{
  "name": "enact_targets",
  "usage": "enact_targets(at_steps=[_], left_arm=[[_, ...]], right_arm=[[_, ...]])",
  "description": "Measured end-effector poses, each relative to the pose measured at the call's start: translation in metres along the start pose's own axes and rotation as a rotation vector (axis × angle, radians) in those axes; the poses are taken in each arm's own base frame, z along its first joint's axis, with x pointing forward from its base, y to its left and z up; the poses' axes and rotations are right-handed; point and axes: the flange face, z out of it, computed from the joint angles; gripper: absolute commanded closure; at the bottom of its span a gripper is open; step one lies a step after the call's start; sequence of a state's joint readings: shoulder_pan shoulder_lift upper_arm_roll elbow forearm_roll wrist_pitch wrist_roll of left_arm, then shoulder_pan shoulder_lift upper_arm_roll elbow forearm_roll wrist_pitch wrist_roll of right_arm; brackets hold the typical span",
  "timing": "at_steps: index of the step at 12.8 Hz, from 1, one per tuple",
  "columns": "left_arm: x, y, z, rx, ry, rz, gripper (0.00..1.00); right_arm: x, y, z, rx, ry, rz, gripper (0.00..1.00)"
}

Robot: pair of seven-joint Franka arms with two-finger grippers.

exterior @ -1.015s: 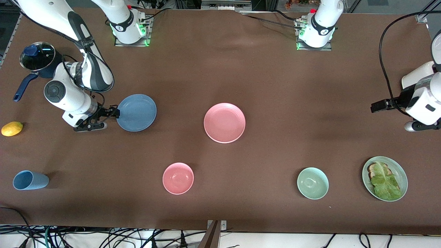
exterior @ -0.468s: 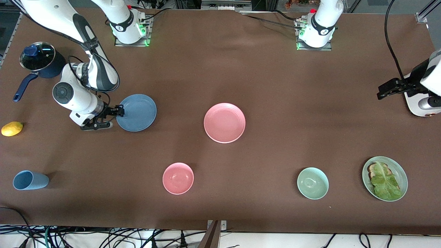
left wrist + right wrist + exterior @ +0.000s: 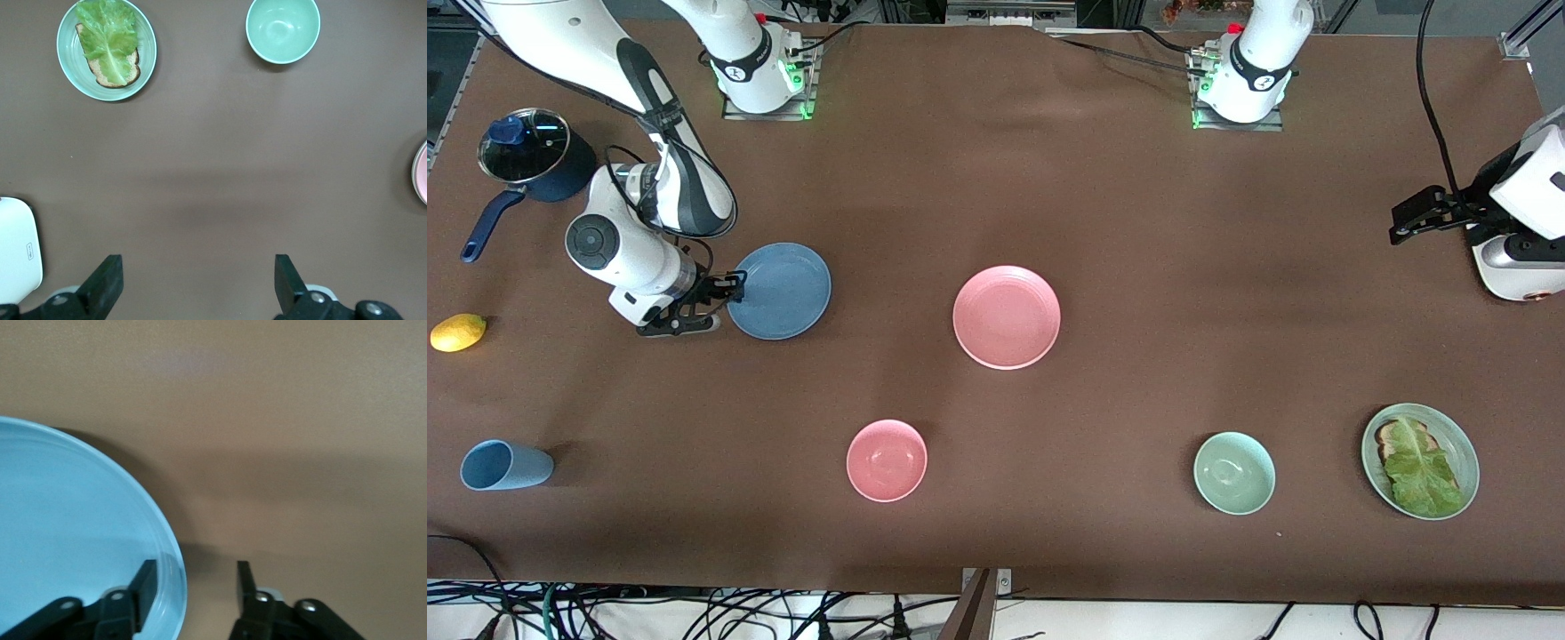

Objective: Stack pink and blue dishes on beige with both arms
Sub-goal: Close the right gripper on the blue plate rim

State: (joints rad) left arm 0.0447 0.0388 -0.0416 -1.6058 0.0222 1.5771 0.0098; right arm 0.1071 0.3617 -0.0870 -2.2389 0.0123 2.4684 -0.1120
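Note:
The blue plate [image 3: 779,291] lies flat on the brown table toward the right arm's end. My right gripper [image 3: 734,289] is low at its rim and open. In the right wrist view one finger [image 3: 143,587] is over the blue plate [image 3: 67,533] and the other is outside the rim, with the right gripper [image 3: 197,577] straddling the edge. The pink plate [image 3: 1007,316] lies flat at mid-table; its edge [image 3: 421,173] shows in the left wrist view. My left gripper [image 3: 1405,222] [image 3: 197,270] hangs open and empty over bare table at the left arm's end. No beige plate is in view.
A lidded dark pot [image 3: 525,151], a lemon [image 3: 458,332] and a blue cup [image 3: 503,465] are at the right arm's end. A pink bowl [image 3: 887,460], a mint bowl [image 3: 1234,473] and a green plate with toast and lettuce [image 3: 1420,460] sit nearer the front camera.
My right gripper has slid a little onto the blue plate's rim. The left arm has swung away from the front camera and turned. Neither plate has moved.

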Motion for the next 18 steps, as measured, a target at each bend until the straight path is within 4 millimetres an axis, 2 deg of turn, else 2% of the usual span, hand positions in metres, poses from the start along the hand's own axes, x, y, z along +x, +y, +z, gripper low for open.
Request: enact_targets(at_steps=[5,8,13,14,15,18], left_arm=[[-0.004,0.002,0.000,0.001,-0.003,0.005,0.00],[-0.004,-0.003,-0.001,0.000,0.001,-0.003,0.00],[-0.004,-0.007,-0.001,0.000,0.001,0.000,0.00],[-0.004,-0.007,-0.001,0.000,0.001,0.005,0.00],[-0.004,-0.007,-0.001,0.000,0.001,0.007,0.00],[-0.004,-0.007,-0.001,0.000,0.001,0.013,0.00]], right_arm=[[0.000,-0.002,0.003,0.001,-0.006,-0.001,0.88],[0.000,-0.015,0.005,0.007,-0.009,0.009,1.00],[0.002,-0.020,-0.011,0.010,0.005,0.006,1.00],[0.005,-0.021,-0.023,0.012,0.005,0.003,1.00],[0.011,-0.026,-0.043,0.016,0.006,-0.007,1.00],[0.036,-0.049,-0.133,0.037,-0.006,-0.038,1.00]])
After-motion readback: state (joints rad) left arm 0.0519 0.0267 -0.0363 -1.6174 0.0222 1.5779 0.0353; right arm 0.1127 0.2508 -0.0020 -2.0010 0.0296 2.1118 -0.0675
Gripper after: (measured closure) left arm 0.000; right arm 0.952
